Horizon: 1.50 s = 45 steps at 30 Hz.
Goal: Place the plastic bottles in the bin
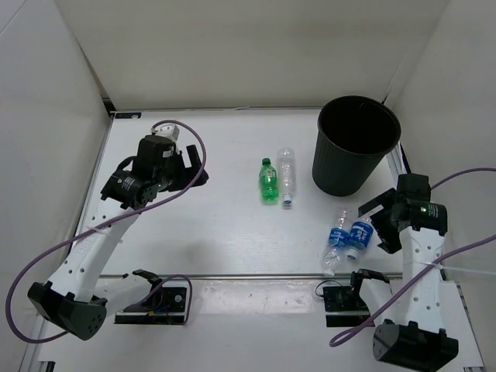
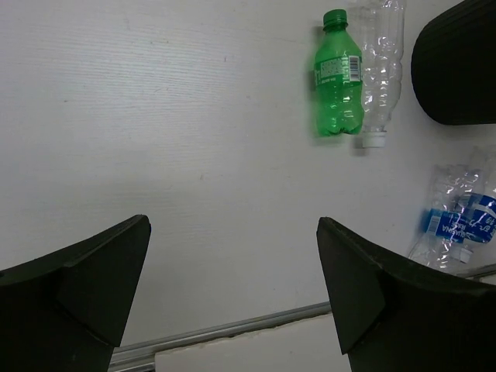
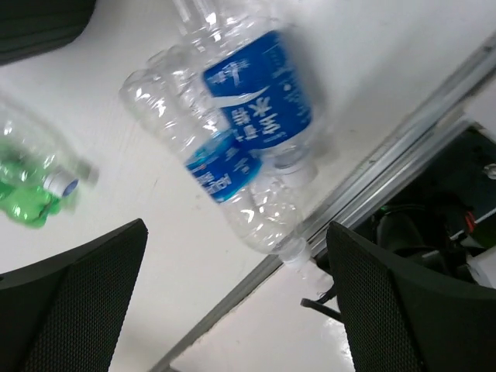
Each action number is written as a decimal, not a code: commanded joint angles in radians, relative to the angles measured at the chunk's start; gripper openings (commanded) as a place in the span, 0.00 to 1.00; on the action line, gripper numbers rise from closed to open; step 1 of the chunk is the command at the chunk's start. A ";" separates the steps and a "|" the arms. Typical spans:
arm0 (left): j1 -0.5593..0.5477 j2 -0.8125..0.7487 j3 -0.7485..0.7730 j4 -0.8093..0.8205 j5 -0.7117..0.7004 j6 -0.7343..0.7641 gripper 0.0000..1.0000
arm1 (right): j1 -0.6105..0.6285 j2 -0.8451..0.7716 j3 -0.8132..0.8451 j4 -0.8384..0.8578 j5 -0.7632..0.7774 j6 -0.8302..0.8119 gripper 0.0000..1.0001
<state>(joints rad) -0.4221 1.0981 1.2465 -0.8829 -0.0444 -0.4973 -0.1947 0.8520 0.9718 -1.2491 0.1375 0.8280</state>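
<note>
None of the bottles is in the bin, so we judge the task not yet begun, with all four pickups and drops left to do.

The green plastic bottle with a green cap (image 1: 268, 181) lies on its side near the middle of the white table (image 1: 209, 232), its cap pointing to the far edge. The plain clear plastic bottle (image 1: 287, 175) lies right alongside it, touching or nearly so, with its cap toward the near edge. The two clear plastic bottles with blue labels (image 1: 359, 232) lie pressed together close to the near edge, toward the right corner.

The tall round black plastic bin (image 1: 355, 144) stands upright near the far right corner, between the two pairs of bottles and a little beyond them. As far as we can see into its dark inside, there is no bottle in it.

The right gripper (image 1: 377, 226) hangs just beside the labelled pair, on their right. Its jaws are spread fully apart and hold nothing.

The left gripper (image 1: 191, 167) is over the left part of the table, well apart from every bottle. Its jaws are likewise wide and empty.

We judge the labelled pair the likeliest first pick for the right arm.
</note>
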 commanded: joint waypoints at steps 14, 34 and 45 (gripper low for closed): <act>-0.004 -0.047 -0.102 0.027 -0.087 -0.092 1.00 | -0.008 0.308 -0.117 0.257 -0.243 -0.202 1.00; 0.005 -0.047 -0.173 -0.011 -0.097 -0.132 1.00 | -0.028 0.536 -0.107 0.286 -0.064 -0.135 0.97; 0.005 -0.029 -0.173 -0.022 -0.097 -0.144 1.00 | -0.086 0.561 -0.067 0.214 -0.062 -0.087 0.54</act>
<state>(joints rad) -0.4210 1.0782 1.0851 -0.8909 -0.1249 -0.6296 -0.2729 1.4406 0.8612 -0.9909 0.0578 0.7132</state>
